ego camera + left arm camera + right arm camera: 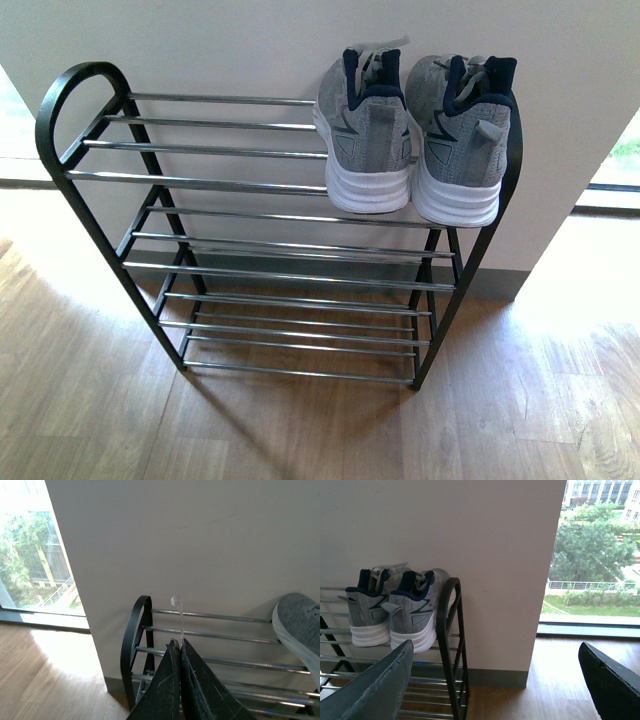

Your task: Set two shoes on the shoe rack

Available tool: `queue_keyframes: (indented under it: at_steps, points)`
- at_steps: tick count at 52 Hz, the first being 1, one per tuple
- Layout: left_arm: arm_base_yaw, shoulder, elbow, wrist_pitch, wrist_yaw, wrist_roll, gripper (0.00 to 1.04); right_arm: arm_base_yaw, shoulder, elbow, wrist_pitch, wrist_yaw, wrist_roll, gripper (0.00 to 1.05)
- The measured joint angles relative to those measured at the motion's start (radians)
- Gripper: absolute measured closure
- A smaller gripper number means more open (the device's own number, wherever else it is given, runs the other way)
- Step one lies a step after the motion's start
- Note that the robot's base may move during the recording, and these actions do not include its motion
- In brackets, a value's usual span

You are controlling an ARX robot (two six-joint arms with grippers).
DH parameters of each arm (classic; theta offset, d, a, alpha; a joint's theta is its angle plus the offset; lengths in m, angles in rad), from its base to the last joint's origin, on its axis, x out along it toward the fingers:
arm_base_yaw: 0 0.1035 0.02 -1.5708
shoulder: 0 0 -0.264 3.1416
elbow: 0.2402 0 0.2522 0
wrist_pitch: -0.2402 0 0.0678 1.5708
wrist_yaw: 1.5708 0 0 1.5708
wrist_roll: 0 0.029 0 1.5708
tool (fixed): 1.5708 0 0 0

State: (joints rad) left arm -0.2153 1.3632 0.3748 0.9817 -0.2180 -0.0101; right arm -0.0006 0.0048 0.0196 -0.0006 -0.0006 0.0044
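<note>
Two grey knit sneakers with white soles stand side by side, heels toward me, on the top tier at the right end of the black shoe rack (pixel 60 110): the left shoe (pixel 365 130) and the right shoe (pixel 463 135). Neither gripper shows in the front view. In the left wrist view my left gripper (pixel 177 645) is shut and empty, in front of the rack's left end (pixel 135 630); a shoe's toe (pixel 297 625) shows at the edge. In the right wrist view my right gripper (pixel 495 667) is open and empty, back from the rack's right end (pixel 447 630), with both shoes (pixel 407 612) beyond.
The rack stands against a white wall (pixel 220 45) on a wood floor (pixel 300 430). Its three lower tiers (pixel 290 290) hold nothing. Floor-level windows flank the wall, one in the left wrist view (pixel 30 565) and one in the right wrist view (pixel 595 555).
</note>
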Motion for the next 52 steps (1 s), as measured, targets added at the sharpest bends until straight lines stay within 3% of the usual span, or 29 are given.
queue_keyframes:
  at_steps: [28, 33, 37, 52]
  points:
    - [0.115, -0.344, -0.251, -0.097, 0.122, 0.000, 1.03, 0.000, 0.000, 0.000, 0.000, 0.000, 0.000, 0.09]
    - [0.135, -0.364, -0.299, -0.057, 0.144, 0.000, 1.03, 0.000, 0.000, 0.000, 0.000, 0.000, 0.000, 0.09]
    - [0.190, -0.413, -0.326, -0.101, 0.211, 0.002, 1.03, 0.000, 0.000, 0.000, 0.000, 0.000, 0.000, 0.09]
    - [0.211, -0.657, -0.360, -0.301, 0.217, 0.002, 1.03, 0.000, 0.000, 0.000, 0.000, 0.000, 0.000, 0.09]
